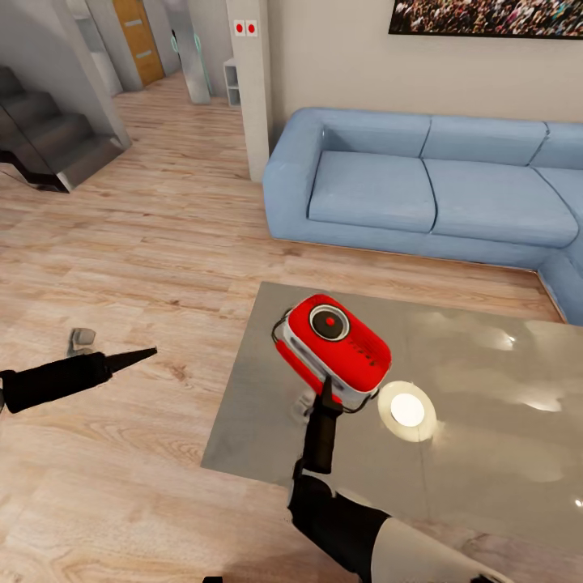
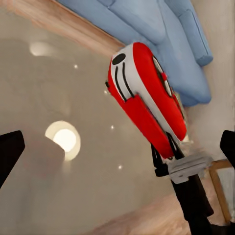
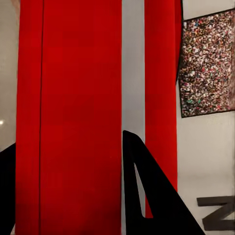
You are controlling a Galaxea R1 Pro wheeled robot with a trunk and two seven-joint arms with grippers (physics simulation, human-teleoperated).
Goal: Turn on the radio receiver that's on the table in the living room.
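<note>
**Right claw at the near end of the red radio**

Nearest the head camera, the right arm reaches up from the lower edge of the frame, its black right gripper (image 1: 326, 389) pressed against the near end of the radio receiver (image 1: 334, 344). In the right wrist view the red casing with a pale stripe sits directly ahead of the claw; one dark finger (image 3: 147, 196) lies across its face and the other shows at the frame's edge, so the fingers stand apart with the radio's body against them. They hold the radio between them.

The radio receiver is just beyond this claw, near the back-left corner of the table (image 1: 486, 453), tilted with a round black dial on its upper red face and its thin black handle curving round the far end. A bright round lamp reflection (image 1: 407, 410) lies on the glossy top just to the claw's right.

The left gripper (image 1: 134, 357) hangs well to the left of the table, over the wood floor (image 1: 162, 243), its tips narrowed to a point in the head view; in the left wrist view its two dark fingers sit at opposite edges, spread apart and holding nothing, with the radio well ahead of them.

Beyond the table, far ahead of both claws, stands the blue sofa (image 1: 421, 186), with the framed crowd picture (image 1: 486, 16) above it.
</note>
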